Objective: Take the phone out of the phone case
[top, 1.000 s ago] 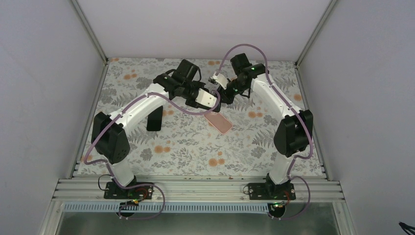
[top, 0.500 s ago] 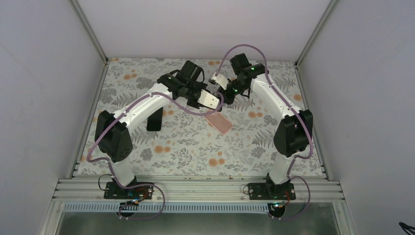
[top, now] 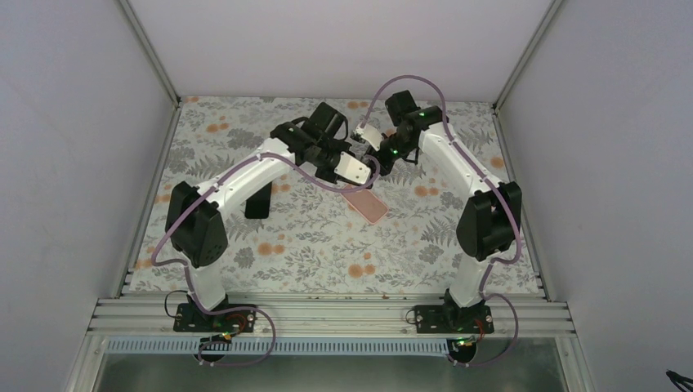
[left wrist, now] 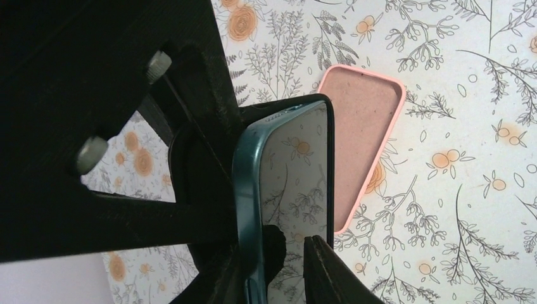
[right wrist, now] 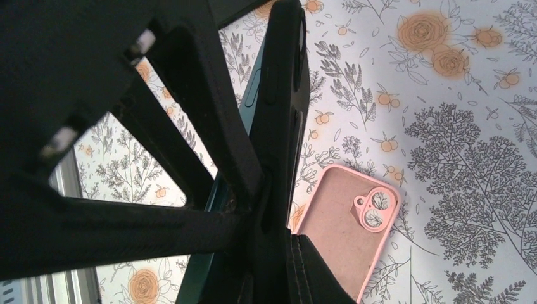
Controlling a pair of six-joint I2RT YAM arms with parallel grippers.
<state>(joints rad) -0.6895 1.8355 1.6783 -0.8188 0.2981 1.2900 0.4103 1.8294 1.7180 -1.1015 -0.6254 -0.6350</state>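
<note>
The phone (left wrist: pixel 297 183) is still partly in its black case and held up off the floral worktop (top: pixel 310 245), towards the far middle, where the two arms meet. The left fingers (left wrist: pixel 326 272) are closed narrow on it: in the left wrist view the teal-edged phone stands between them, its glossy face mirroring the flower print. The right fingers (right wrist: pixel 313 275) grip the same phone from the other side, and in the right wrist view its teal side rail with its buttons runs up between them. Another phone case (top: pixel 365 204) lies flat on the worktop just near of the fingers and apart from the phone. It is pink and open side up, showing its bare inner face and the camera cut-out at one corner. From the left wrist the pink case shows directly right of the raised phone, partly hidden behind it. A black block (top: pixel 258 198) stands on the worktop further left, beside the left arm
</note>
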